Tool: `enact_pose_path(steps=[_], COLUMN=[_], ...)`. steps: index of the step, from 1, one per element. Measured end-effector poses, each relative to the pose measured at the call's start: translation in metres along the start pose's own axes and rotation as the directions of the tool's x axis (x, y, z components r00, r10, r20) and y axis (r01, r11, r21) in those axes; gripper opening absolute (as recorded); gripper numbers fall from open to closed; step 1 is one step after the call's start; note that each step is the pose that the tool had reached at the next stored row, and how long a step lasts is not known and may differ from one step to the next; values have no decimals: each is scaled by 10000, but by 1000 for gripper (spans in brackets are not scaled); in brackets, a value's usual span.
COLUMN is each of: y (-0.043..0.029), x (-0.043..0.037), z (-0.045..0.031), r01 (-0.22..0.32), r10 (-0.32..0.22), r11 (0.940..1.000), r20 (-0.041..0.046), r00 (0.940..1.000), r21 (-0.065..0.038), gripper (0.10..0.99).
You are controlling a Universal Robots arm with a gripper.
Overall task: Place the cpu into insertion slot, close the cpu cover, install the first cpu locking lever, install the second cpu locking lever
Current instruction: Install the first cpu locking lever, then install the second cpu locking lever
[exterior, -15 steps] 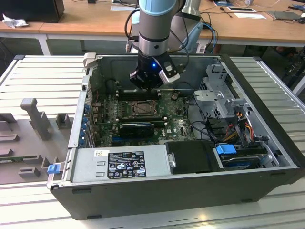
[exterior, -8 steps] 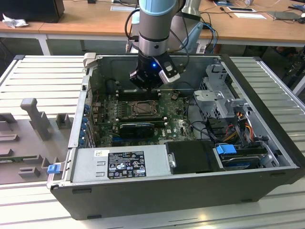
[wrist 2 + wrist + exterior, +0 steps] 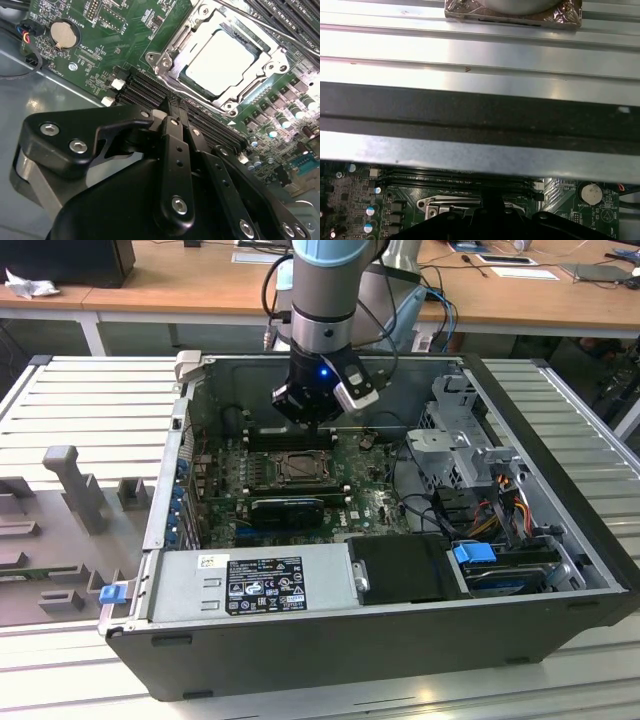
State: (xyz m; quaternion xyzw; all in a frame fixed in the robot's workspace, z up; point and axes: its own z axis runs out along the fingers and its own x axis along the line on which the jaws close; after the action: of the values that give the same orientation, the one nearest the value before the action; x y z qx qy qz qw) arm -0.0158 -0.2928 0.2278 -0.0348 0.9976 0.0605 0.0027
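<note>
Showing one cpu [image 3: 224, 59], one cpu cover [image 3: 260, 85]

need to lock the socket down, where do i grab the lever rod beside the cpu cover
Take the lever rod on its bare straight run beside the cpu cover, coming down from above with the jaws across its thin width. It is a slim wire lying along the frame with memory sticks close alongside, so a sideways approach looks cramped.
</note>
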Motion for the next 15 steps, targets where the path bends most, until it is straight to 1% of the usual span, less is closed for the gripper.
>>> enact_pose_path(steps=[7,8,9,10,13,15], y=[0,-26,-74,-86,-95,-91], x=[0,2,5,5,5,5], z=[-22,-25,-31,-33,-48,-87], r01=[2,0,1,1,-2,-1], r10=[-2,0,-1,-1,2,1], r11=[10000,10000,10000,10000,10000,10000], r20=[-1,0,-1,0,-1,0], r00=[10000,10000,10000,10000,10000,10000], r21=[0,1,0,0,2,0], gripper=[106,106,106,106,106,106])
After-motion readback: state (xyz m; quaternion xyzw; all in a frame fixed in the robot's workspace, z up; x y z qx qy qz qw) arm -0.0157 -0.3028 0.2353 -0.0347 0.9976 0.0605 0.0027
